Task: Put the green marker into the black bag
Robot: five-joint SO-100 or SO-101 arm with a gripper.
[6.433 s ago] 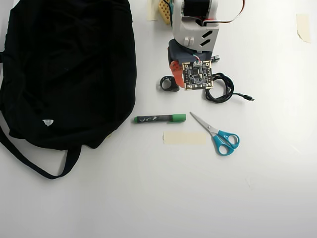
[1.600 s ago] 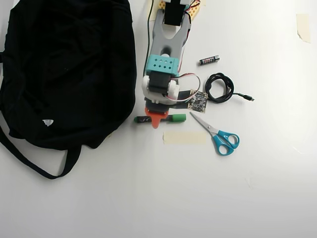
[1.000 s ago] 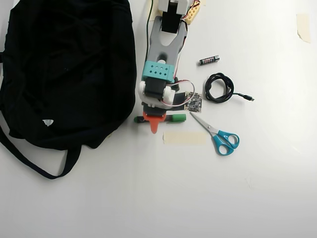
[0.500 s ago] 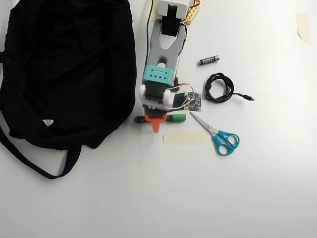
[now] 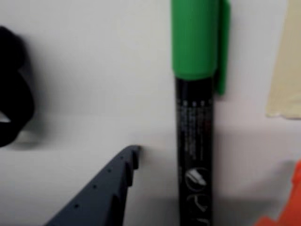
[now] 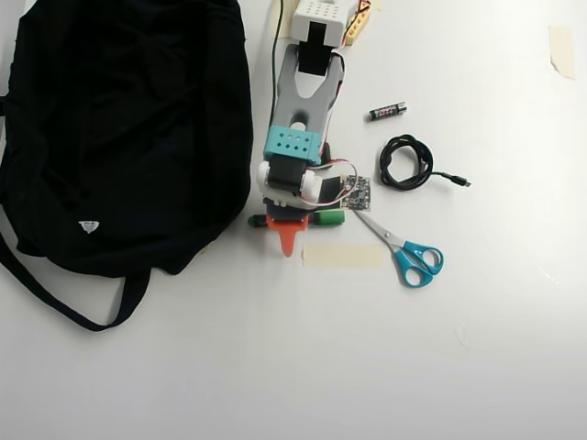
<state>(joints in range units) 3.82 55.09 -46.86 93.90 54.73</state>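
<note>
Green-capped dark marker [image 5: 194, 117] with white print, black bag [image 6: 119, 128], blue-handled scissors [image 6: 408, 252]

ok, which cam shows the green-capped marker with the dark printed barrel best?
Wrist view: the green-capped dark marker fills the frame, cap, clip and white print clear, between the gripper fingers. Overhead shows only its two ends; the arm hides the rest.

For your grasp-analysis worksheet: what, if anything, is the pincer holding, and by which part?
Nothing yet. The open pincer straddles the dark barrel of the green marker, which lies on the table, fingers apart on both sides.
</note>
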